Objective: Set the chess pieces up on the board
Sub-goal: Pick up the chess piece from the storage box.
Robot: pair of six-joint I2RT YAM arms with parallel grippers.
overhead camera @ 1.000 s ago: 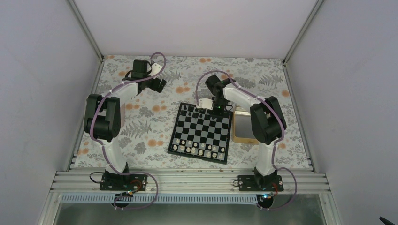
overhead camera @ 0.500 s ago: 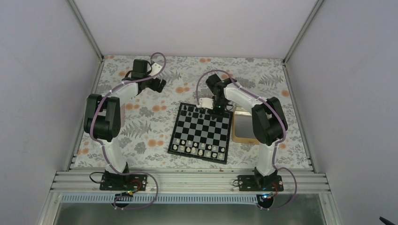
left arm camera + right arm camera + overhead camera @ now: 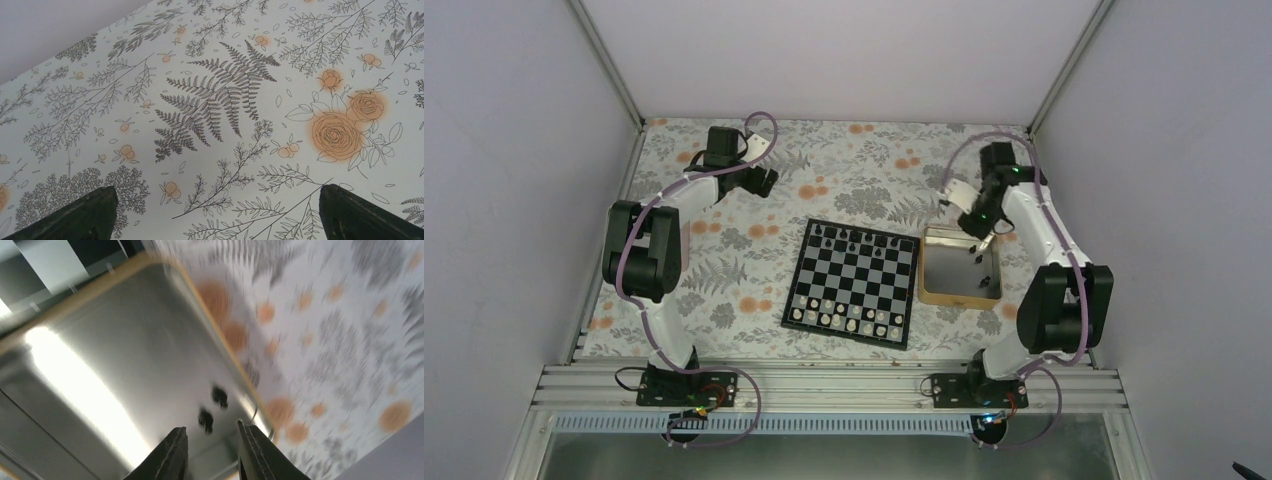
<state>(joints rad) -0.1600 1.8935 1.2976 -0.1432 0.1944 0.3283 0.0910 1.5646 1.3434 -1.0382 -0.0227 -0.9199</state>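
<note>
Widen the narrow, empty right fingers [image 3: 170, 455], then drop straight over one black chess piece [image 3: 205, 421] inside the tray [image 3: 130, 340]. Pinch gently.

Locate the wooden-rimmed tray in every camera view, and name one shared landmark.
Top external: tray right of the board, beneath the right gripper.
Left wrist: not in view.
Right wrist: fills the left and centre.
Shared landmark: the floral cloth.
</note>
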